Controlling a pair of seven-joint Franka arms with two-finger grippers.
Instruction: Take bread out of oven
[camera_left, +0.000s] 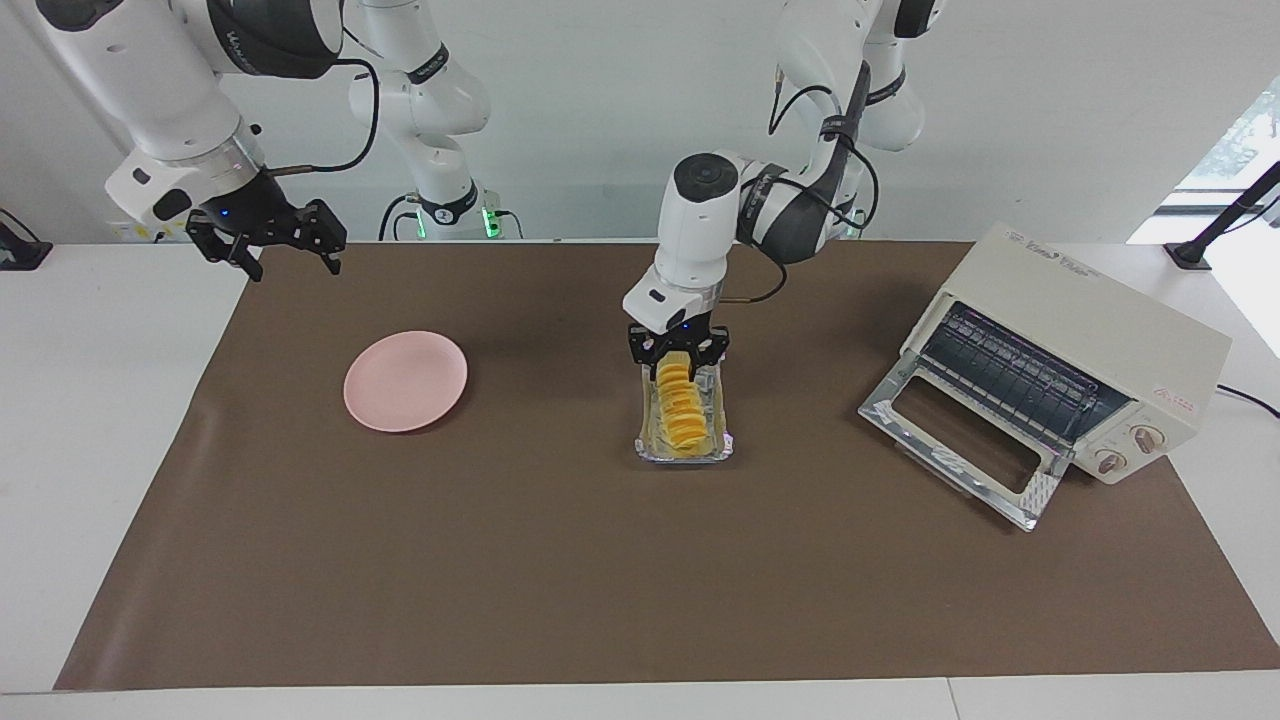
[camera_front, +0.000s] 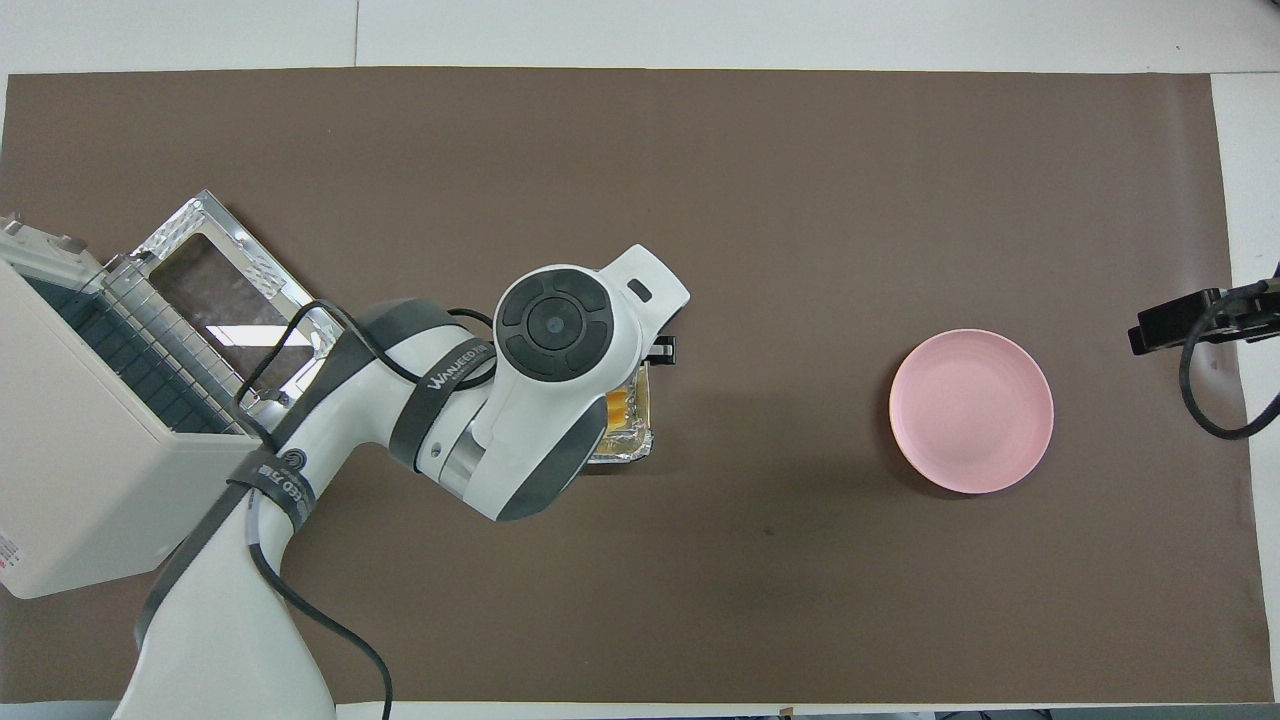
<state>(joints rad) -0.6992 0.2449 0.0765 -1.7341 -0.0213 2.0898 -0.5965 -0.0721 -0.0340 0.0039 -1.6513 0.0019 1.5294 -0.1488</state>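
The bread (camera_left: 680, 405) lies in a crinkled foil tray (camera_left: 716, 447) on the brown mat at mid-table. My left gripper (camera_left: 678, 352) is down at the bread's end nearer the robots, with a finger on each side, opening. In the overhead view the left arm's hand covers most of the bread (camera_front: 618, 405) and the tray (camera_front: 628, 452). The oven (camera_left: 1090, 330) stands at the left arm's end of the table with its glass door (camera_left: 960, 440) dropped open and its rack bare. My right gripper (camera_left: 265, 240) is open and empty, raised over the middle of the mat's edge at its own end.
A round pink plate (camera_left: 405, 380) lies on the mat toward the right arm's end, also seen from overhead (camera_front: 970, 410). The oven's open door (camera_front: 230, 290) juts out over the mat. The brown mat (camera_left: 500, 580) covers most of the white table.
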